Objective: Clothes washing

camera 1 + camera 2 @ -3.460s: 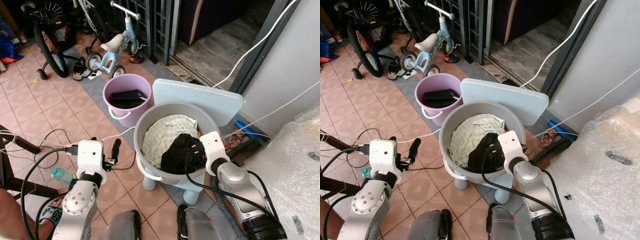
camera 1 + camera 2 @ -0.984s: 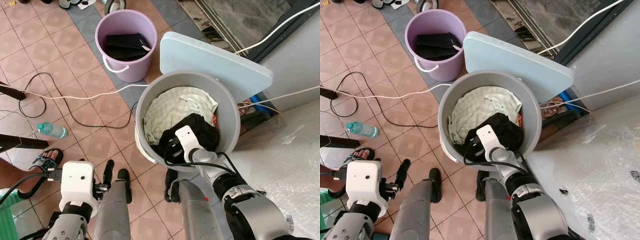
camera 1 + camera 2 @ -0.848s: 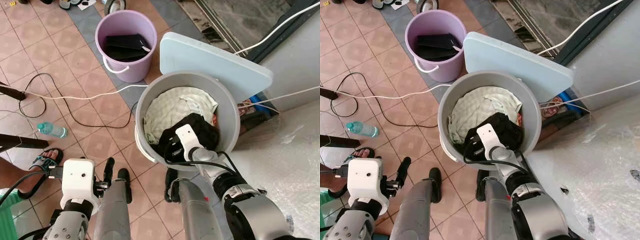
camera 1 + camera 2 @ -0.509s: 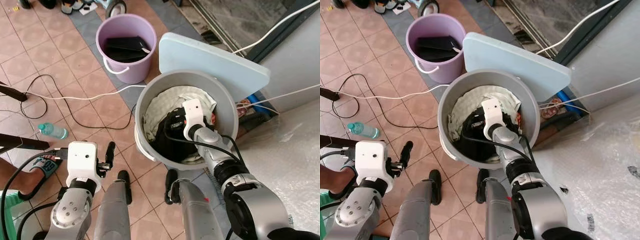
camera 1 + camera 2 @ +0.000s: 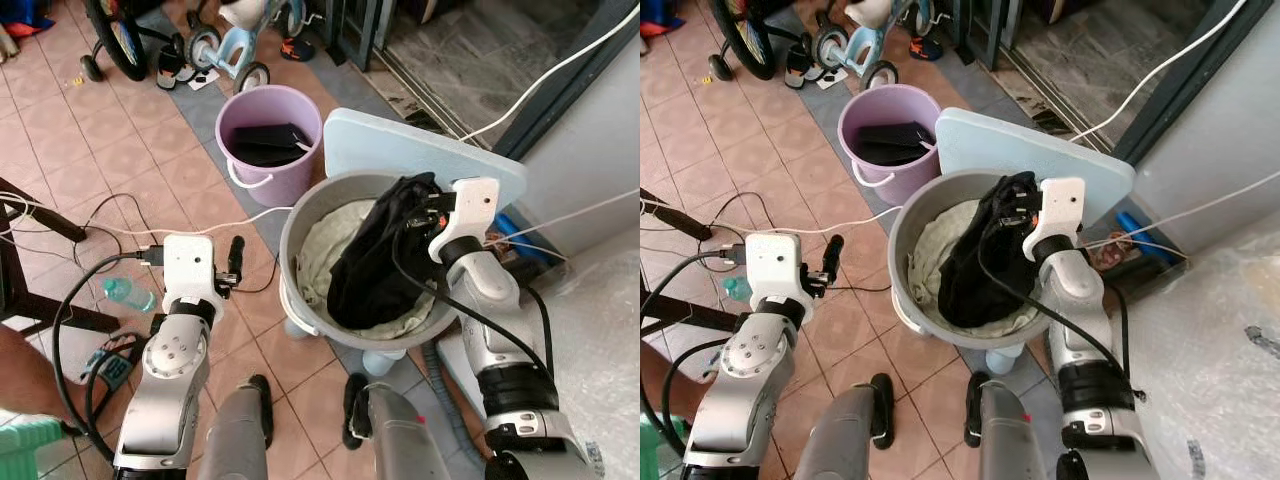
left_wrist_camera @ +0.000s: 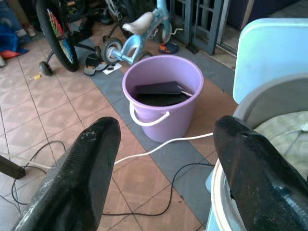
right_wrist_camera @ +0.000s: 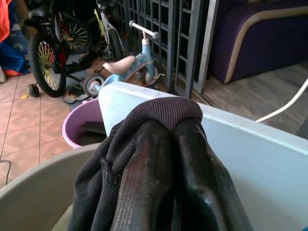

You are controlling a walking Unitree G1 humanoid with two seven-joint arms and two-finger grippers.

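A grey washing tub [image 5: 300, 300] stands on short legs with a pale cloth [image 5: 318, 250] inside it. My right gripper [image 5: 425, 205] is shut on a black garment [image 5: 375, 255], held up at the tub's far rim so the fabric hangs down into the tub. In the right wrist view the black garment [image 7: 163, 113] drapes over both fingers [image 7: 144, 178]. My left gripper [image 5: 235, 262] is open and holds nothing, out to the left of the tub above the tiled floor. A purple bucket [image 5: 268, 140] with a dark item inside sits beyond the tub.
A pale blue panel stands behind the tub. White and black cables [image 5: 130, 225] cross the floor. A plastic bottle [image 5: 128, 293] lies at left. A child's tricycle [image 5: 235, 40] and a bicycle stand at the back. Bubble wrap [image 5: 600, 330] covers something on the right.
My right gripper has lifted the black garment from the bottom of the tub to its far rim. The camera has tilted up, bringing more of the floor and bikes into view.
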